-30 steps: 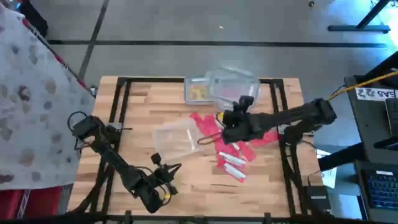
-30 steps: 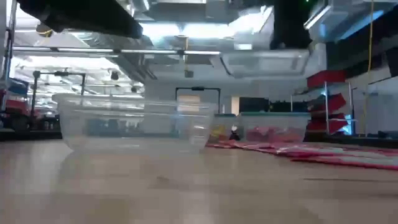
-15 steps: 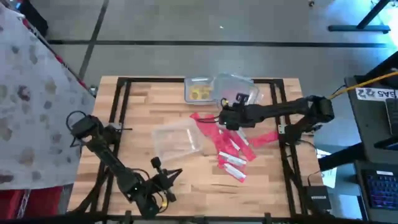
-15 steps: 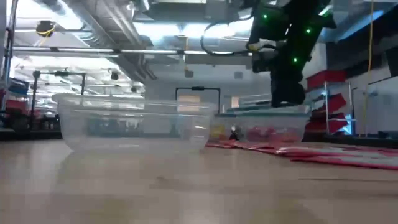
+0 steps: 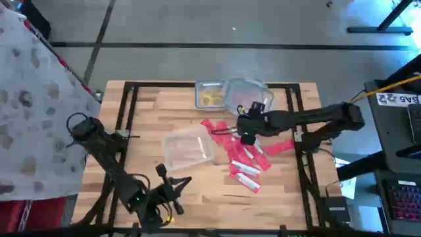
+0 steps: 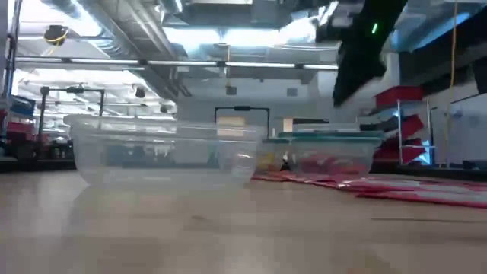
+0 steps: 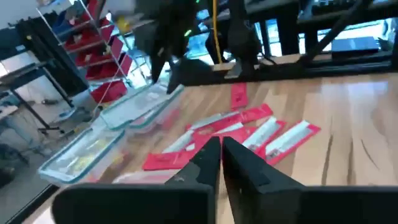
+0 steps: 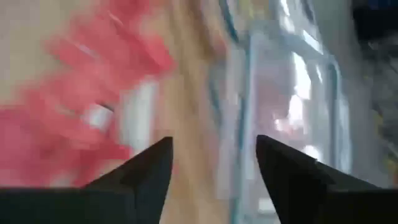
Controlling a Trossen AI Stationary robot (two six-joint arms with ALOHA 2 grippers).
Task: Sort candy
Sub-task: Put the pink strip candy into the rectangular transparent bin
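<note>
Most red candy packets lie unsorted at centre of the worktop; right gripper jaws gape empty, left gripper closed.

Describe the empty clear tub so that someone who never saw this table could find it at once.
On the wooden table, look left of the pile of red candy packets. The empty clear tub stands there alone near the middle. The two tubs at the far edge hold candy; this one holds nothing.
</note>
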